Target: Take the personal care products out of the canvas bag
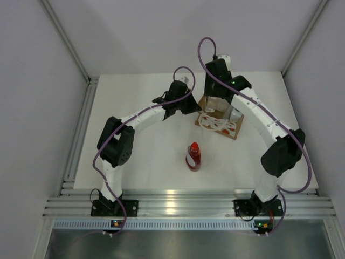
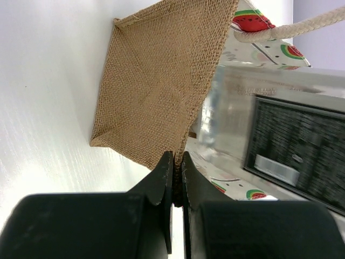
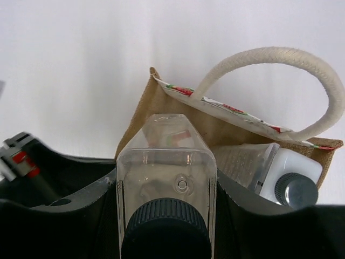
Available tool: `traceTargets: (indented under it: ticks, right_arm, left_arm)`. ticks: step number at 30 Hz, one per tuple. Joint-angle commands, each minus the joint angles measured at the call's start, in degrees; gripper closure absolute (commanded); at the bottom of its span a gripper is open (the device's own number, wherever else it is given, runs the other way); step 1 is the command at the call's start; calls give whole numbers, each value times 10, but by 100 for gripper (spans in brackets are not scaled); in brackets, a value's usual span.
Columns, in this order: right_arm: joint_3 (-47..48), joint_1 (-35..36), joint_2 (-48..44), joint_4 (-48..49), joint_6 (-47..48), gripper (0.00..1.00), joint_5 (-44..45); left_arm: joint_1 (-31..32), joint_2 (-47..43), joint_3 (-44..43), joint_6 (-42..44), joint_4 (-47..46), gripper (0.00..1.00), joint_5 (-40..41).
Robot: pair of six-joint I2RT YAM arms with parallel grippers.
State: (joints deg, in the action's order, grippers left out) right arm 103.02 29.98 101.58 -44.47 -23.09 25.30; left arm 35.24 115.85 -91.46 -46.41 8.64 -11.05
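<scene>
The right gripper (image 3: pixel 166 189) is clamped on the clear dark-capped bottle (image 3: pixel 166 145) at the canvas bag (image 3: pixel 141 116). Lift vertically. The left gripper (image 2: pixel 177 164), pinched together on the bag's left edge, should anchor it. The red bottle (image 1: pixel 193 156) stands nearer.

We're seeing a tan-brown woven canvas bag (image 2: pixel 156 91) with red-and-green watermelon print on white, a cream rope handle (image 3: pixel 302 59), a clear bottle (image 3: pixel 166 162) with a black cap, a whitish bottle (image 3: pixel 302 162) capped dark grey, and a red bottle (image 1: pixel 193 156) with a white band.
</scene>
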Motion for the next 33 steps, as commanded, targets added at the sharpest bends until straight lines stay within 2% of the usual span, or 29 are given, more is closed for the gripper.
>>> traceTargets:
  ticks: [1,16,24,33]
  right_arm:
    - [64,17,-85,2,28,100,-16]
    - [61,27,-184,-58,59,100,-118]
    - [-14,50,-234,-63,75,100,-161]
    - [-102,62,-252,-49,81,100,-167]
  left_arm:
    - [-9,-34,7,-3,-12,100,16]
    - [-9,-46,18,-2,-13,100,25]
    - [-8,-46,18,-3,-13,100,27]
    - [-8,-48,22,1,-12,100,29]
